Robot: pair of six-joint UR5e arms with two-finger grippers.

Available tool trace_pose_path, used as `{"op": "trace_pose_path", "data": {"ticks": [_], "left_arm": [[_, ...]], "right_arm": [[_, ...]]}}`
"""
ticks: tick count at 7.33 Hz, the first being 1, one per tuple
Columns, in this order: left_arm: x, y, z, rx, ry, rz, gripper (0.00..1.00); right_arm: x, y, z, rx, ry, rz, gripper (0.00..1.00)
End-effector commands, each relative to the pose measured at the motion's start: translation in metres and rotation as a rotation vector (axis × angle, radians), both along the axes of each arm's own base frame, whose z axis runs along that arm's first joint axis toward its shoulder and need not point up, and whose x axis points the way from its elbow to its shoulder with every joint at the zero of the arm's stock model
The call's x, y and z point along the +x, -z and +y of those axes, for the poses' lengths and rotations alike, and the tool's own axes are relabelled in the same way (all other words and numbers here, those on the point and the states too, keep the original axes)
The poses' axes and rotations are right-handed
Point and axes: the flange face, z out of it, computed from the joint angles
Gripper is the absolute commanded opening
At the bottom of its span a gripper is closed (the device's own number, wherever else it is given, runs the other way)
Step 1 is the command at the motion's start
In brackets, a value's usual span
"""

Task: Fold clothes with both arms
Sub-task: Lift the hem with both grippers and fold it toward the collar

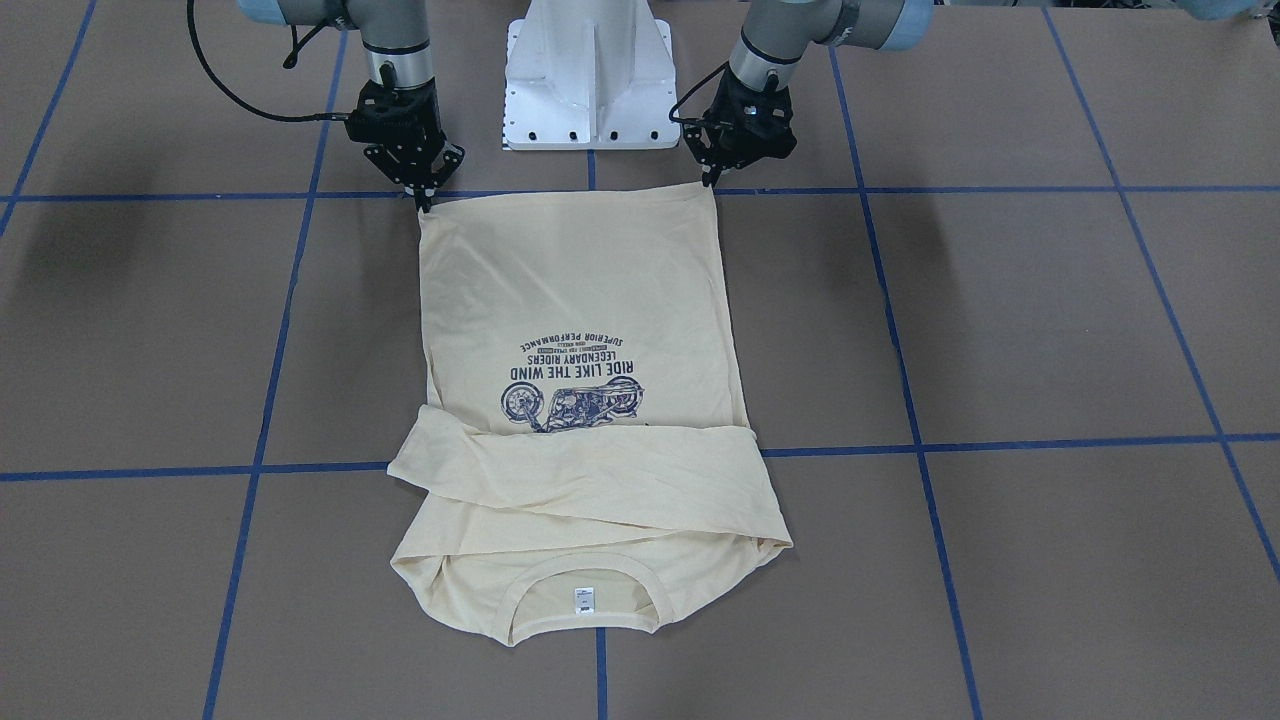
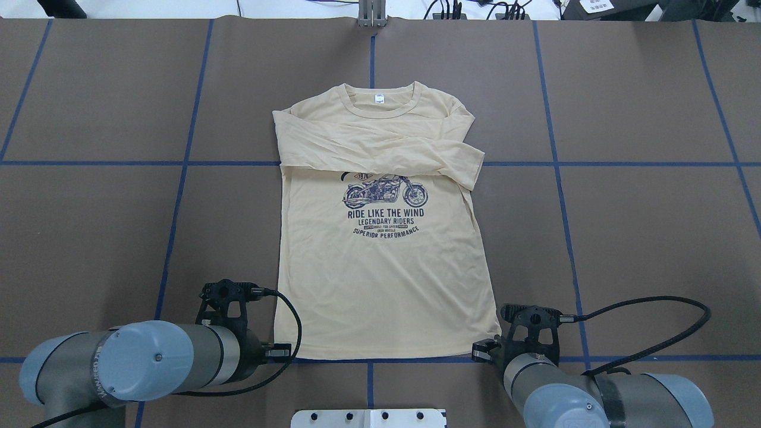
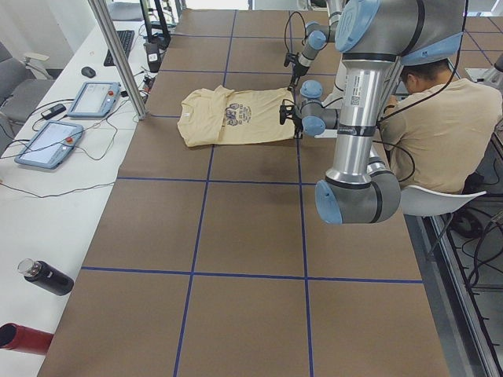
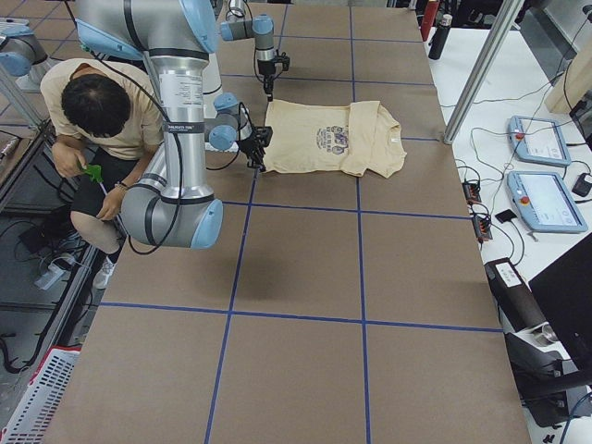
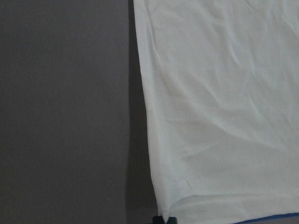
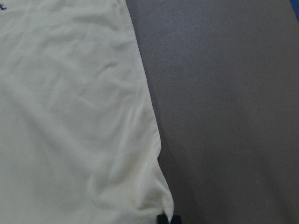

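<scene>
The pale cream-yellow T-shirt (image 2: 383, 267) lies flat, print up, on the brown table, collar and white tag (image 2: 379, 99) at the far side. Both sleeves are folded across the chest (image 1: 590, 475). My left gripper (image 1: 711, 181) is down at the near hem corner on my left, and its fingers look shut on that corner (image 5: 170, 212). My right gripper (image 1: 425, 203) is at the other near hem corner (image 6: 161, 205), its fingers pinched to a point on the cloth. Both hem corners are still at table level.
The white pedestal base (image 1: 588, 75) stands just behind the hem between the arms. Blue tape lines (image 1: 1000, 190) grid the table. A seated person (image 3: 440, 118) is behind the robot. Tablets (image 3: 94, 98) and bottles (image 3: 47, 276) lie on the side bench.
</scene>
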Motion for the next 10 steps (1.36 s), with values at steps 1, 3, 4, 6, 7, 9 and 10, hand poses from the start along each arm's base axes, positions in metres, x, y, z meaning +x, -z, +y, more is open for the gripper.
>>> {"op": "trace_pose_path", "data": {"ticks": [1,3,4,6,7,9,10], "left_arm": [[-0.012,0.013,0.001,0.005,-0.001,0.029,0.00],[-0.055,0.038,0.011,0.015,-0.014,0.096,0.00],[-0.091,0.056,0.030,-0.004,-0.076,0.136,0.00],[-0.152,0.113,0.094,-0.031,-0.242,0.168,0.00],[-0.180,0.130,0.105,-0.039,-0.285,0.187,0.00],[-0.164,0.120,0.102,-0.039,-0.268,0.149,0.00],[-0.137,0.104,0.091,-0.038,-0.227,0.094,0.00]], "right_arm": [[0.026,0.030,-0.010,-0.002,-0.017,-0.066,0.00],[0.078,0.078,0.002,-0.066,0.053,-0.144,0.00],[0.111,0.109,0.034,-0.097,0.148,-0.174,0.00],[0.174,0.162,0.091,-0.118,0.335,-0.215,0.00],[0.176,0.169,0.100,-0.120,0.365,-0.235,0.00],[0.170,0.162,0.081,-0.103,0.291,-0.207,0.00],[0.151,0.152,0.061,-0.095,0.223,-0.176,0.00]]}}
